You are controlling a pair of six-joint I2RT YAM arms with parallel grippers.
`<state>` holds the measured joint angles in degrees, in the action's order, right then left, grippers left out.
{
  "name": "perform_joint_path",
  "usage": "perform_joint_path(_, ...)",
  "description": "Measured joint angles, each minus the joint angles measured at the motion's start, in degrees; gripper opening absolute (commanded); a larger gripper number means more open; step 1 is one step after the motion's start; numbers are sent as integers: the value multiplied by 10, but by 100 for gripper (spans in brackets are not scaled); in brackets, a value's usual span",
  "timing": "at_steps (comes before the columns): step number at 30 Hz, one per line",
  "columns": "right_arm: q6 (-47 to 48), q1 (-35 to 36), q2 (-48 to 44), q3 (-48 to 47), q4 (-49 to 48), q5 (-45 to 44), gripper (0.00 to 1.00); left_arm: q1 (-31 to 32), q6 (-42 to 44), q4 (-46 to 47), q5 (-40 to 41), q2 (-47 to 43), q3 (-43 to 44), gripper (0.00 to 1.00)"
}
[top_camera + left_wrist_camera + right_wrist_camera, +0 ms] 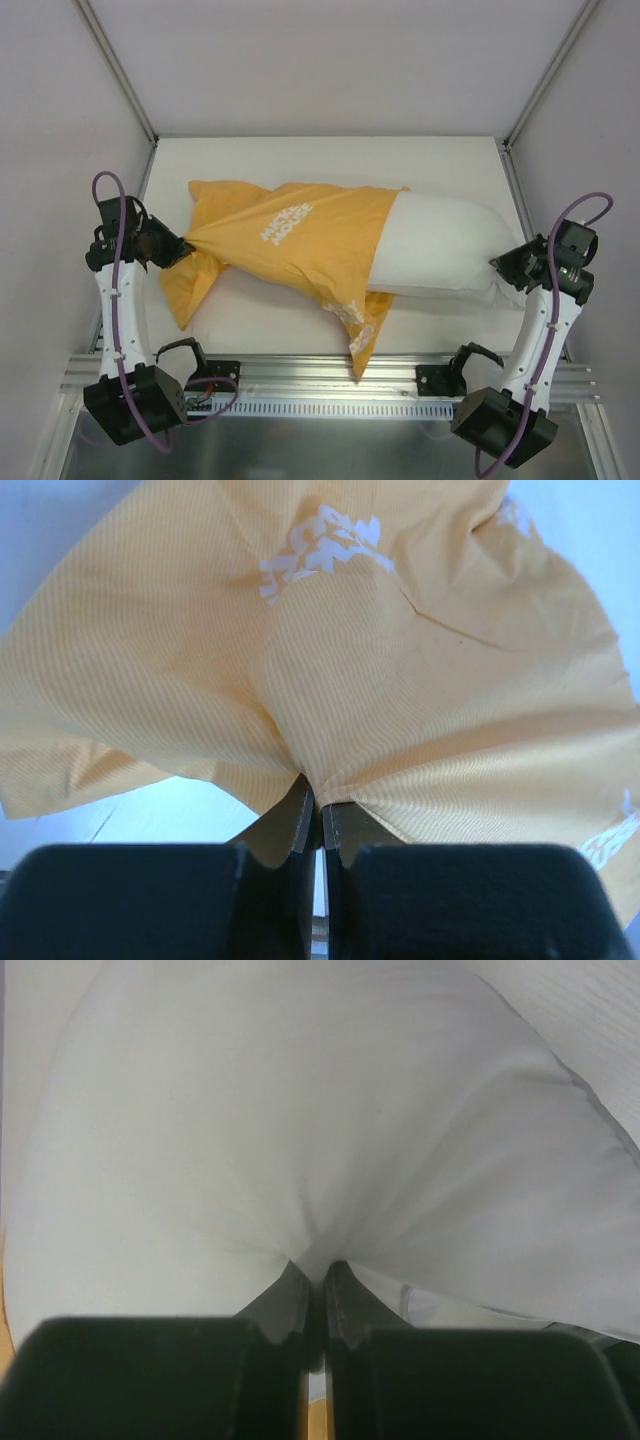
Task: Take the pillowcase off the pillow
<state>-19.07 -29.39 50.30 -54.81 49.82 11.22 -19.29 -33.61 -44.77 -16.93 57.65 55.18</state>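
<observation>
**Two robot arms clamped on opposite ends of a half-covered pillow**

Nearest the overhead camera, the black bases of the left arm (125,300) and the right arm (545,330) are seen bolted to a metal rail (330,375) at the near edge of a white desk (330,165).

The plump white pillow (440,250) is laid across the middle of the desk, running left to right. Its right end is bare. Its left part is covered by the orange pillowcase (300,240), which is printed with small white logos (287,222). One loose orange flap is draped toward the near edge, and the left end of the case is pulled to a point.

That point is pinched in the left gripper (185,250), whose fingers are seen in the wrist view pressed together on bunched orange fabric (318,805). The right gripper (498,265) is clamped on a gathered fold of the pillow's bare right end (318,1275).
</observation>
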Motion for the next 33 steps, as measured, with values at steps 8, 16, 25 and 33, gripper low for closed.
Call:
perform_joint_path(8, 2, -3, -12, 26, -24, 16, 15, -55, -13, -18, -26, -50, -19, 3)
perform_joint_path(16, 8, 3, -24, 31, -74, 7, 98, 12, 21, -2, -30, -155, -93, 99)
perform_joint_path(25, 8, 215, 6, -125, -71, -113, 100, 97, 41, 5, 18, -83, -8, 99)
perform_joint_path(33, 35, 399, 237, -265, -34, -229, 96, 263, 39, 34, 70, 125, 131, 99)
